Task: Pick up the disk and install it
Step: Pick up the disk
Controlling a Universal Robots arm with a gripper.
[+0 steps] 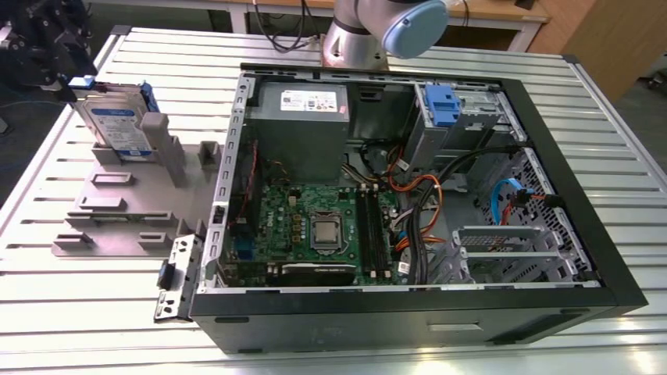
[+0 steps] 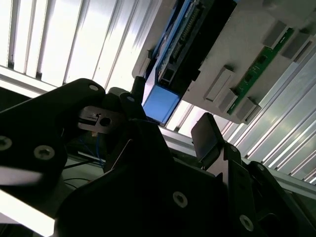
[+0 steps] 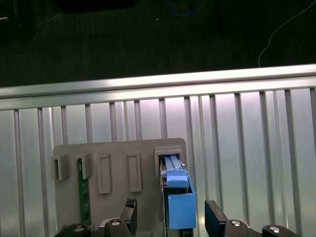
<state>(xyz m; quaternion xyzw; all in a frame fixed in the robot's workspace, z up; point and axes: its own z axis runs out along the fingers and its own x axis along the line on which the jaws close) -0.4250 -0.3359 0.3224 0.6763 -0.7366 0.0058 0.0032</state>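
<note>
Now your gripper [image 3: 171, 217] hangs released: in the first wrist view its fingers [image 3: 213, 213] are spread wide, with the blue-framed end of the disk [image 3: 180, 207] between them and a gap showing on either side. The disk stands on edge in a slot of the grey fixture plate [image 3: 118, 153]. That plate lies near the far corner of the tabletop [image 1: 62, 312], along its edge on the exterior view's left. Just beside the plate, over the tabletop's middle, sits the open computer case [image 1: 417, 305].

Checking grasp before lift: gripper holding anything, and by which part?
Nothing held. The open gripper straddles the blue end of the disk, fingers clear of it.
</note>
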